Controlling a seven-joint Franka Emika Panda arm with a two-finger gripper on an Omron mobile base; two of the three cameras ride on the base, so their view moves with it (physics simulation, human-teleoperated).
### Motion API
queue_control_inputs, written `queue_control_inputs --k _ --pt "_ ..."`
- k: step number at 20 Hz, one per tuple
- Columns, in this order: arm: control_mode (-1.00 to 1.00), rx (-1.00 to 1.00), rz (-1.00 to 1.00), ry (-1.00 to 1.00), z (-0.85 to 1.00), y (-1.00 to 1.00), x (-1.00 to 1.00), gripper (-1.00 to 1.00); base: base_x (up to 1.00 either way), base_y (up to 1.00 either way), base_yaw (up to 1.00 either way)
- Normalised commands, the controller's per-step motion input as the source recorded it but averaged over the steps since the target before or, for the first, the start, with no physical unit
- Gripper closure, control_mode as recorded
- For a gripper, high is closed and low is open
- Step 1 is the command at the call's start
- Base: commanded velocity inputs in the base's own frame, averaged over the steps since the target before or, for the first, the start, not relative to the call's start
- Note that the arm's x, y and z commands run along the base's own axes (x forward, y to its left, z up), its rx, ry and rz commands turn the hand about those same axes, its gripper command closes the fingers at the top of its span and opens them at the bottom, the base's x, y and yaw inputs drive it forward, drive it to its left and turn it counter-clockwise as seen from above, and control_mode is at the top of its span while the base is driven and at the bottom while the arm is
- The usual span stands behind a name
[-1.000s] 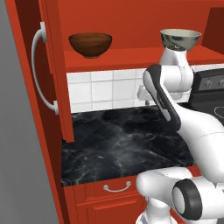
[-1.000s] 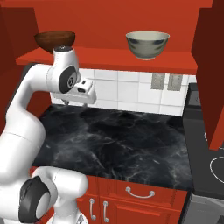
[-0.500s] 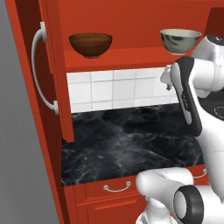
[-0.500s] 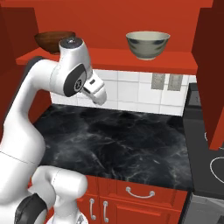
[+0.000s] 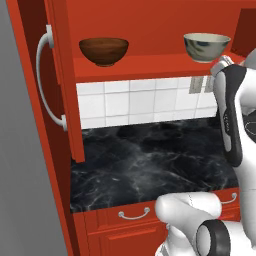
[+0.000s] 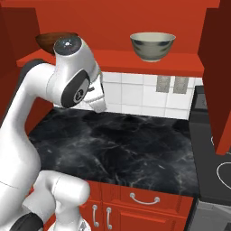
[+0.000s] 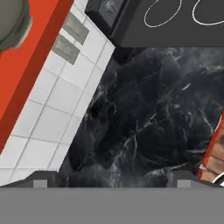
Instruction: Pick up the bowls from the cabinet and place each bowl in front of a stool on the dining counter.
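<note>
Two bowls sit on the cabinet shelf (image 5: 150, 70), above the claw (image 7: 112, 177): a brown bowl (image 5: 104, 51) and a cream bowl (image 5: 205, 46), well apart. The claw, spread wide and empty, hangs over the black counter (image 5: 150, 165). Two wall outlets (image 6: 172, 84) and a stove (image 6: 212, 153) stand nearby.

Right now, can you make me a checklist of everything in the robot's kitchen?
Surface: black worktop, bare.
Job's things: reddish-brown bowl and cream bowl upright on the red shelf, apart; cabinet door open.
Clutter: nothing seen.
Gripper: gripper open, empty, over the worktop.
Cables: nothing seen.
Surroundings: white tile wall, two wall sockets, stove, red drawers.
</note>
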Motion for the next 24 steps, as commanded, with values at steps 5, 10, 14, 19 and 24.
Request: queue_control_inputs --k 5,10,14,19,24 --pt "-1.0 0.37 -0.43 -0.15 0.24 -0.61 -0.05 -1.0 0.0 0.0 0.0" --pt "-1.0 0.18 -0.03 -0.05 0.49 -0.46 0.3 -1.0 0.0 0.0 0.0" --pt "-1.0 0.22 0.23 -0.02 0.14 -0.47 0.41 -1.0 0.0 0.0 0.0" --pt "-1.0 0.13 0.16 -0.05 0.0 -0.17 0.37 -1.0 0.0 0.0 0.0" --pt "-1.0 0.03 0.03 -0.1 0.11 -0.03 0.26 -1.0 0.0 0.0 0.0"
